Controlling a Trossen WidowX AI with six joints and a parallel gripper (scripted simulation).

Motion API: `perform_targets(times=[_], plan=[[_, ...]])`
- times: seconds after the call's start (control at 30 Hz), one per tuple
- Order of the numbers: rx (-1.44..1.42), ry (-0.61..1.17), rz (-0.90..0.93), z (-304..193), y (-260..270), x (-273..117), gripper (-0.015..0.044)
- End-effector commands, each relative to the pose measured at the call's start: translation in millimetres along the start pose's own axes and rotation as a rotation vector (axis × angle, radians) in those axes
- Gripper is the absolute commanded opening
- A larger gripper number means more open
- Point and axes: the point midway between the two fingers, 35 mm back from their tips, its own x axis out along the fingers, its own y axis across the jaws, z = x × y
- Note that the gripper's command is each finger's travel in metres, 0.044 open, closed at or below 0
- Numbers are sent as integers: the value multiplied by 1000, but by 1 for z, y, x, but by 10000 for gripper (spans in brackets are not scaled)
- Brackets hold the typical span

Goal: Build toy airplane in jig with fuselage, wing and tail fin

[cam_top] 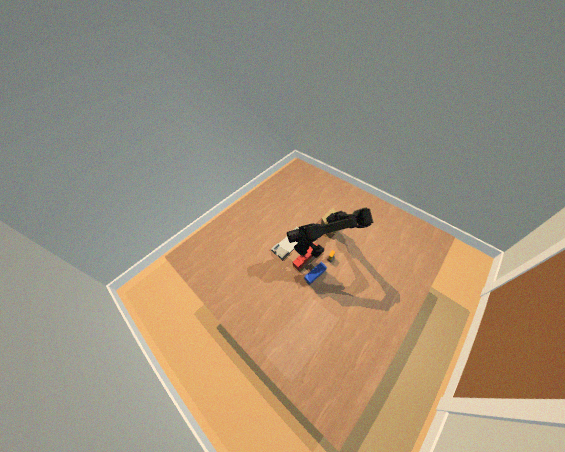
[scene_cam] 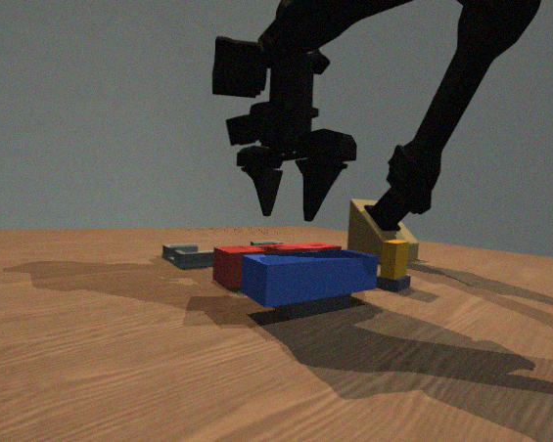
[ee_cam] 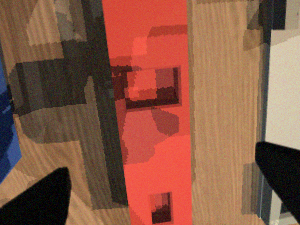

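The red fuselage (cam_top: 299,262) (scene_cam: 226,266) (ee_cam: 155,174) lies on the table outside the jig, its two sockets facing up in the wrist view. My gripper (cam_top: 309,250) (scene_cam: 288,217) (ee_cam: 165,163) is open and empty above it, pointing down, with one finger to each side in the wrist view. The pale jig (cam_top: 281,249) (scene_cam: 194,261) (ee_cam: 287,94) lies beside the fuselage, partly hidden by the arm in the top view. The blue wing (cam_top: 315,273) (scene_cam: 314,279) (ee_cam: 9,144) lies on the fuselage's other side, raised on a dark support. The yellow tail fin (cam_top: 332,255) (scene_cam: 394,259) stands upright on a small dark base.
The arm's tan wedge-shaped base (scene_cam: 360,232) stands behind the tail fin in the exterior view. The wing and the jig flank the fuselage closely. The arm's shadows fall across the wooden table (cam_top: 301,345) (scene_cam: 128,381).
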Motion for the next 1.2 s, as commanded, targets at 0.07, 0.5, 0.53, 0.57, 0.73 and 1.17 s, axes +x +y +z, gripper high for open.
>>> perform_targets(times=[0.07, 0.5, 0.53, 0.57, 0.73, 1.17], plan=[[5, -10, 3, 1, -1, 13, 440], [5, -10, 3, 2, -1, 34, 440], [5, -10, 3, 2, -1, 35, 440], [5, -10, 3, 2, -1, 37, 440], [3, -10, 3, 2, -1, 45, 440], [4, -10, 5, 2, 0, 66, 440]])
